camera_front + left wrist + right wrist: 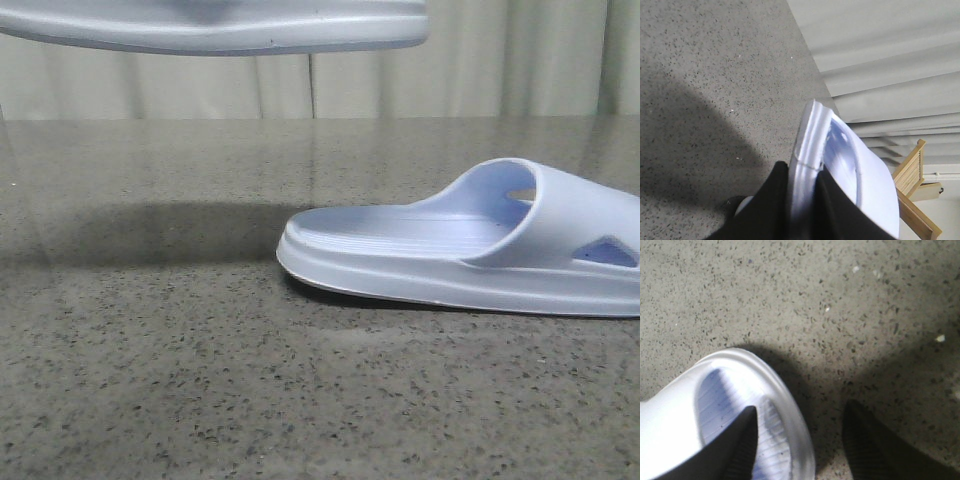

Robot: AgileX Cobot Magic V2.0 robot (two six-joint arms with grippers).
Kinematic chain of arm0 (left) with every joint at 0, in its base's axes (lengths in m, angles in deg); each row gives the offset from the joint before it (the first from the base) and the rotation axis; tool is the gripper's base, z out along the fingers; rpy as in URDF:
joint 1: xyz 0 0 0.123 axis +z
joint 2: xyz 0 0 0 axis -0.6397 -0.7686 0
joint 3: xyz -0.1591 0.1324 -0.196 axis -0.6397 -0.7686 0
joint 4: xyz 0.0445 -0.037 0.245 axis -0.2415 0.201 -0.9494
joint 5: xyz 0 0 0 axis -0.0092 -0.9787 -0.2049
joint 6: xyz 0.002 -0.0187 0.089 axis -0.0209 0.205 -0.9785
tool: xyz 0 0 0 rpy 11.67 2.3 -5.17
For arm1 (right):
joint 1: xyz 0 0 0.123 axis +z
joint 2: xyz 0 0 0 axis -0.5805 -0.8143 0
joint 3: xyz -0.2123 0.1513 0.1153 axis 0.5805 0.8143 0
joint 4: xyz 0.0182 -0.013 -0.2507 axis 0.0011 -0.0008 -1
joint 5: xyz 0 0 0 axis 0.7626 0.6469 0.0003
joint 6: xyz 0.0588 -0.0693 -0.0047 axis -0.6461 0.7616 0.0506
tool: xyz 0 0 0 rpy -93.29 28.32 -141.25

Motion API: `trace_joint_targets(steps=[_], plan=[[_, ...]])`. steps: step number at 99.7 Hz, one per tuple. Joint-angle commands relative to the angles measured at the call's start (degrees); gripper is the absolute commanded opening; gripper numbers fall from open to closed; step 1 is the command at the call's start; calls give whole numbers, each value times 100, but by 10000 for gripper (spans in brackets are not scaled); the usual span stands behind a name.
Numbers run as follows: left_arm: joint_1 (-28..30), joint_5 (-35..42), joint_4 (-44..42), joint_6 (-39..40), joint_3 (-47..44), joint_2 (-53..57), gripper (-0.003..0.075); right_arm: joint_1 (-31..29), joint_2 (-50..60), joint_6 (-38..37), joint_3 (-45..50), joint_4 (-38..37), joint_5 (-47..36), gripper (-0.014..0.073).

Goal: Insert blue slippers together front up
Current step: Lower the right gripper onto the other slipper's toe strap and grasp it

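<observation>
One pale blue slipper (470,245) lies sole-down on the speckled table at the right of the front view, strap at the right edge. The other slipper (230,25) hangs in the air at the top left, only its sole showing. My left gripper (802,172) is shut on that raised slipper (840,150), its black fingers (772,200) clamping the sole's edge. My right gripper (800,412) is open just above the lying slipper's end (755,405): one finger (737,445) is over the ribbed footbed, the other over the table beside the rim. Neither gripper shows in the front view.
The grey speckled table (200,380) fills the scene, with a pale curtain (480,85) behind its far edge. A wooden chair (915,175) stands beyond the table in the left wrist view. The raised slipper casts a dark shadow (150,235) on the table.
</observation>
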Motion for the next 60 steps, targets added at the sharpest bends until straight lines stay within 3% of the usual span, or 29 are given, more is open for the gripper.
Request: trace_joint_targets(steps=[1, 34, 49, 60], plan=[[-50, -45, 264, -3, 155, 68, 28, -6, -41, 82, -137, 101, -109, 253], [-50, -45, 264, -3, 155, 68, 28, -6, -41, 289, -137, 152, -243, 48], [-50, -45, 264, -3, 155, 68, 28, -6, -41, 309, -137, 152, -439, -106], [-50, -59, 264, -3, 155, 68, 28, -6, -41, 309, -137, 165, -654, -107]])
